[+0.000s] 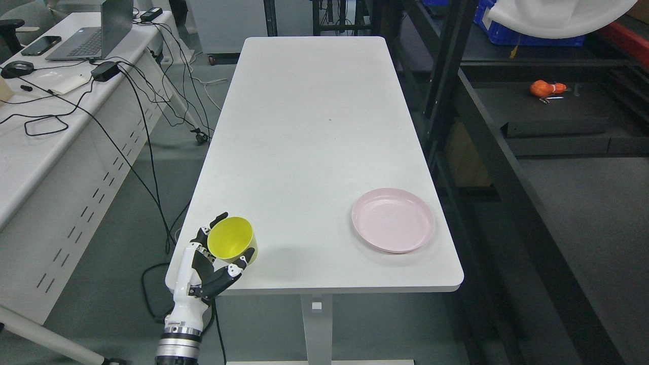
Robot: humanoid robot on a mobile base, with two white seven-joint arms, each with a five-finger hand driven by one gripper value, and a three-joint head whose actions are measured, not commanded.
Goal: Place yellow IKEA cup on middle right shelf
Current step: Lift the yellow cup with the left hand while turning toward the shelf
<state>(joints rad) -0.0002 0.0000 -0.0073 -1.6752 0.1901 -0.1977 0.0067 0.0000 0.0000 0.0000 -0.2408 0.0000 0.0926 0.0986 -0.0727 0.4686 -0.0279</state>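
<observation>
The yellow cup (230, 239) is at the near left corner of the white table (314, 126), tilted so its open mouth faces up toward me. My left hand (235, 234) comes up from the bottom left and is shut on the cup, thumb on its near right side and the other fingers (234, 269) curled around its far left side. A black shelf rack (557, 203) stands to the right of the table. My right arm does not show.
A pink plate (393, 220) lies near the table's front right corner. An orange object (545, 88) rests on a dark shelf at the far right. A desk (30, 152) with a laptop (96, 35) and trailing cables stands to the left.
</observation>
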